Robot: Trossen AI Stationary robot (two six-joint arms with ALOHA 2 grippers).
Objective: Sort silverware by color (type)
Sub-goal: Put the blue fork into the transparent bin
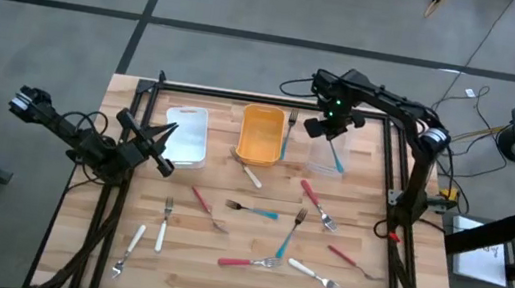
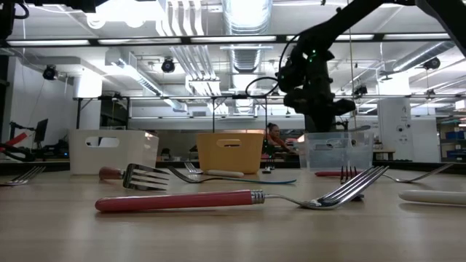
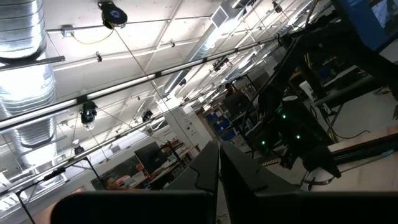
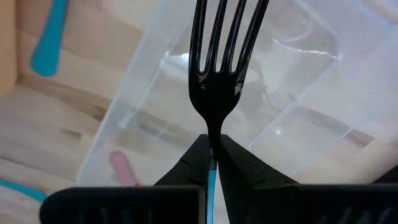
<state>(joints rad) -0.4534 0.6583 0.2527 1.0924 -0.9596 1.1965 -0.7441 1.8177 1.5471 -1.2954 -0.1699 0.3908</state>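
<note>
A pale wood-plank table [image 1: 187, 286] stands on a grey floor in a bright workshop of ducts and strip lights, with three bins in a row at its far side.

The fork [image 4: 222, 68] in hand has a teal handle and slim metal tines. The right gripper [image 4: 213, 155] is clamped on it just below the neck, tines sticking out on one side of the fingers and the teal handle on the other. It hangs directly over the clear bin [image 1: 328, 157], and the fork's long axis lies across the bin mouth. That is the relation that matters: the bin lies right under the fork, and a release from here should, I judge, drop the fork inside. The bin's walls are thin, glossy and see-through, and the wood grain shows through them.

Beside it are the orange bin [image 1: 261, 132], opaque and matte, and the white bin [image 1: 187, 134] further left. A teal piece [image 1: 288, 133] lies on the table just beside the orange bin.

The rest of the silverware [image 1: 265, 236] lies scattered flat on the near half of the table, with red, teal and white handles at all angles. A red fork [image 2: 218, 198] lies closest to the low camera.

The left gripper [image 1: 162, 141], fingers together and holding nothing, waits by the white bin, nearer the white-handled pieces on that side.
</note>
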